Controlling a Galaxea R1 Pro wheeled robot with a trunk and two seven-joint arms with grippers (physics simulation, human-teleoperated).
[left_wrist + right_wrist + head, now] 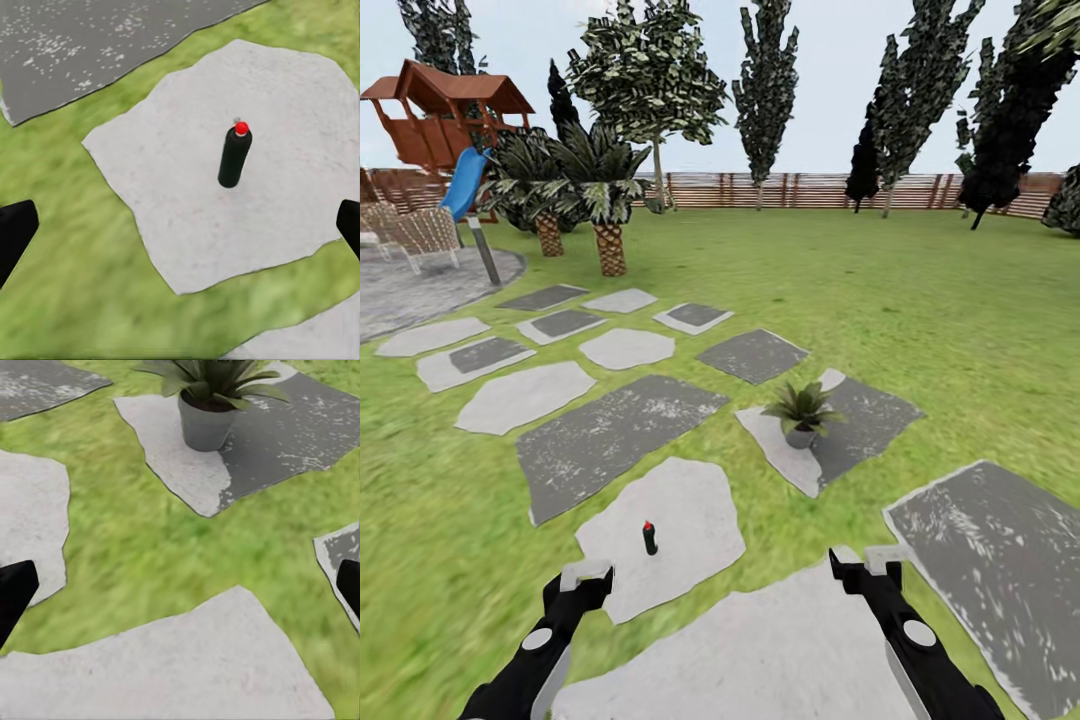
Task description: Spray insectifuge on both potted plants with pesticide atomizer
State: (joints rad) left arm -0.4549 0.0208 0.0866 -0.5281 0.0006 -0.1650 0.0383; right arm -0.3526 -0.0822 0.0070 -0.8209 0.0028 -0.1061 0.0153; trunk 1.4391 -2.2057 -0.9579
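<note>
Your left gripper (586, 580) is spread wide, holding nothing — right gripper (867, 567) likewise. The atomizer (649, 538) stands upright on a pale stepping stone (690, 520) just ahead of your left one. One potted plant (800, 412) sits on a grey-and-white stone (860, 425) farther ahead — right side.

A small black atomizer (649, 538) stands upright on a pale stepping stone (690, 520), with bare stone on every side of it and nothing near enough to block a reach. Beyond the atomizer and off to its right, across a strip of grass, 1 potted plant (800, 412) rises from another stone.
</note>
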